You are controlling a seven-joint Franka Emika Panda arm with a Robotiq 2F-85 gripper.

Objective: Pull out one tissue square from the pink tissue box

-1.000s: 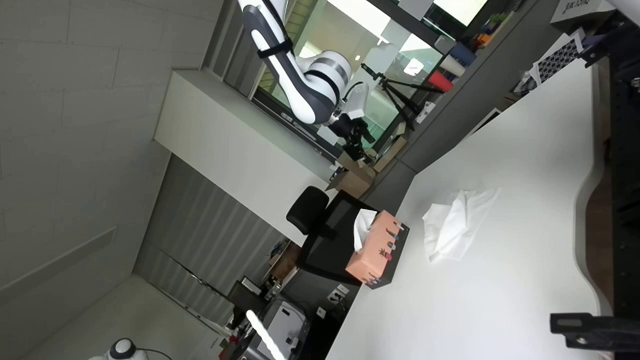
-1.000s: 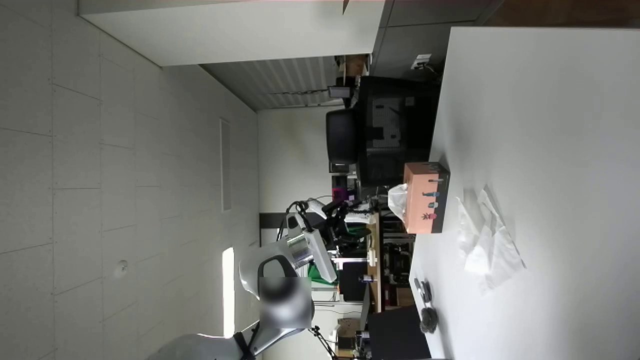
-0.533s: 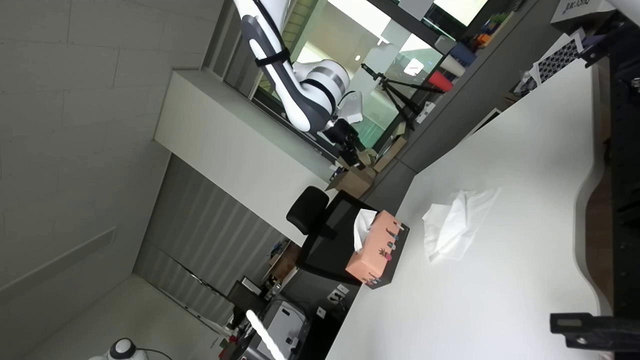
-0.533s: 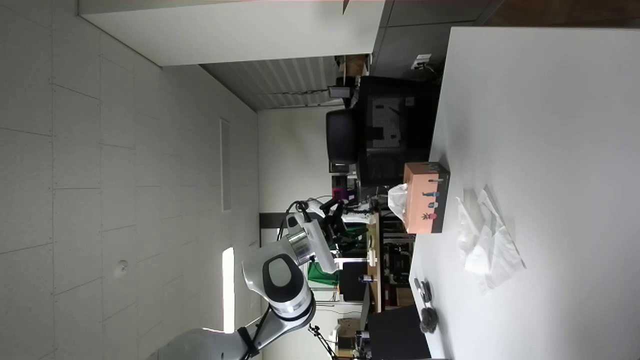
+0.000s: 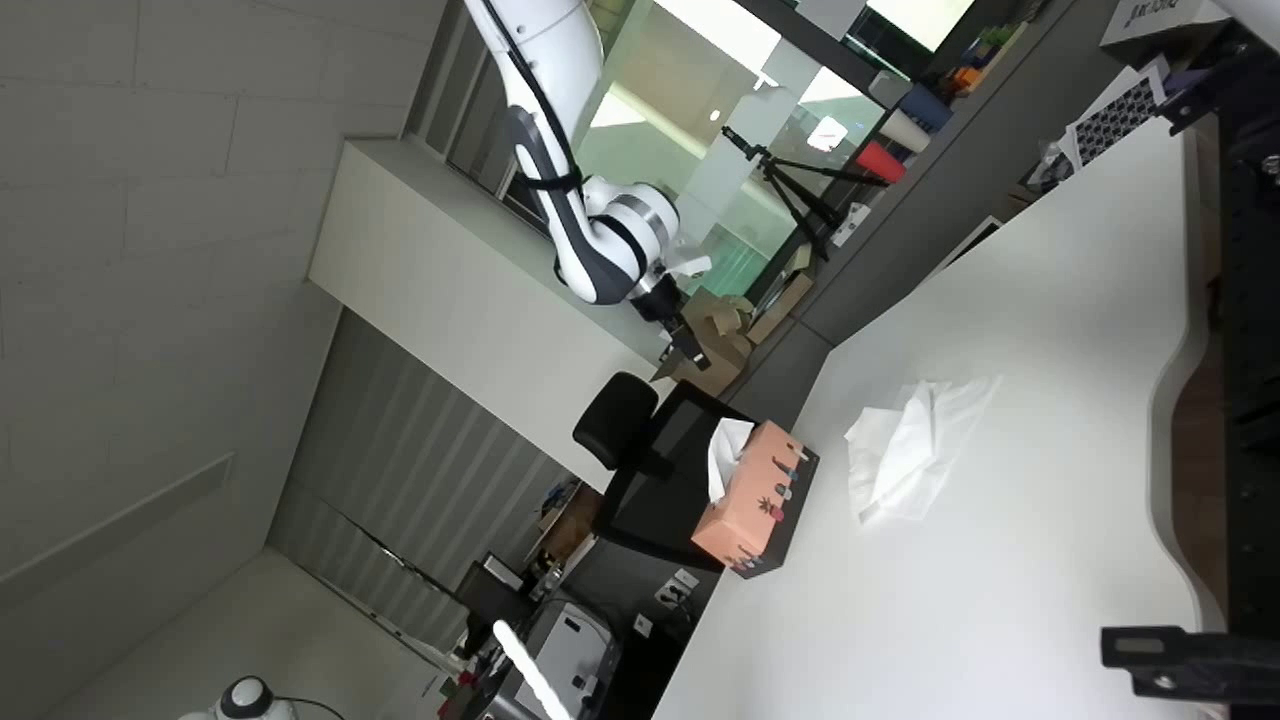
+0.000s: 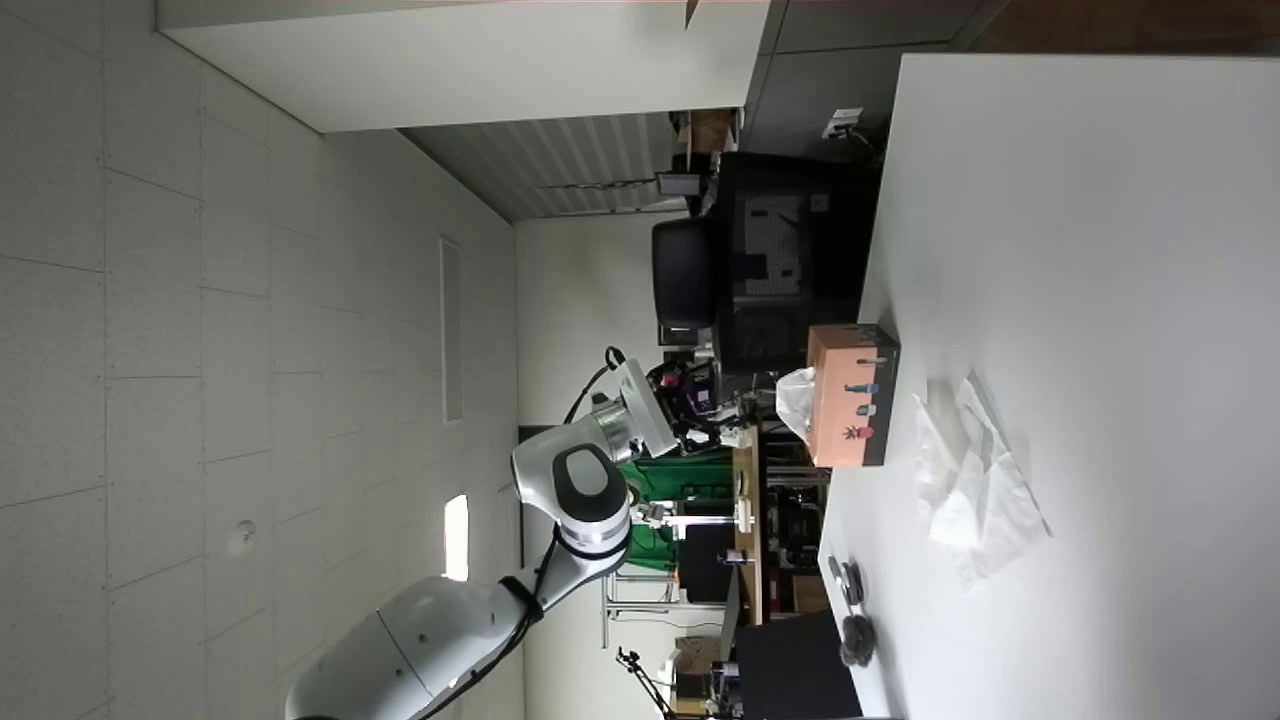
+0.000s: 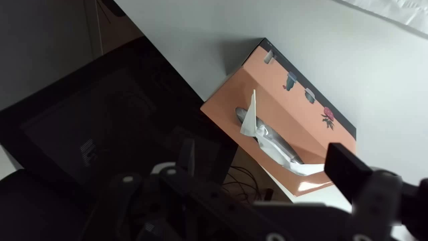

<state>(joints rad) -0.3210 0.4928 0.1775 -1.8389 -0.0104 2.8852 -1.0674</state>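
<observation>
The pink tissue box (image 5: pixel 738 515) with a dark base stands on the white table near its edge, in both exterior views (image 6: pixel 838 410). A white tissue (image 5: pixel 727 455) sticks out of its top slot. In the wrist view the box (image 7: pixel 284 97) is seen from above, with the tissue (image 7: pixel 274 149) lying along the slot. My gripper (image 7: pixel 265 162) is open, its dark fingers spread apart. The right finger overlaps the box's end in that view. In both exterior views the gripper (image 5: pixel 692 345) (image 6: pixel 703 425) hangs above the box, apart from it, with nothing visibly held.
A loose crumpled tissue (image 5: pixel 910 455) lies on the white table (image 5: pixel 960 600) beside the box, also in the exterior view (image 6: pixel 980 500). A black chair (image 5: pixel 660 490) stands behind the table edge. Small dark items (image 6: pixel 855 635) lie at the table's edge.
The arm has lowered and moved closer to the box, bringing the gripper nearer to the tissue top. The box, its tissue and the loose tissue have not moved.
</observation>
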